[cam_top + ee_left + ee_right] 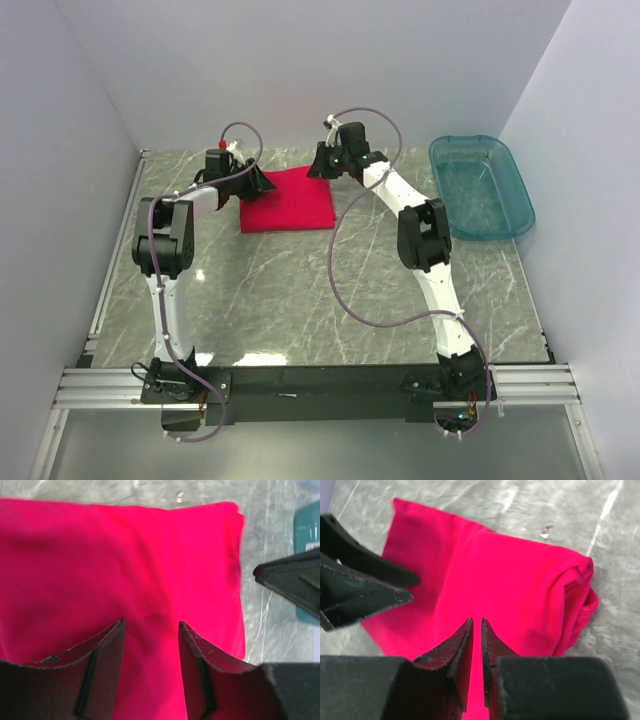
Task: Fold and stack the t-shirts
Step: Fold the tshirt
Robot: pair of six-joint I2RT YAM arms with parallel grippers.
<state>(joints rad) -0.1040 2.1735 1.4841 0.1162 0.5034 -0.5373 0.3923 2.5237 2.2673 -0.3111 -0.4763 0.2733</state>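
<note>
One red t-shirt lies folded into a flat rectangle at the back middle of the marble table. My left gripper hovers at the shirt's left edge. In the left wrist view its jaws stand apart over the red cloth with nothing between them. My right gripper is over the shirt's far right corner. Seen from the right wrist, its jaws are drawn together to a thin slit above the t-shirt, gripping nothing that I can see. The shirt's folded edge bulges at the right.
A teal see-through tub stands at the back right, with its corner in the left wrist view. White walls close in the table on three sides. The two grippers are close together over the shirt. Cables loop from both arms.
</note>
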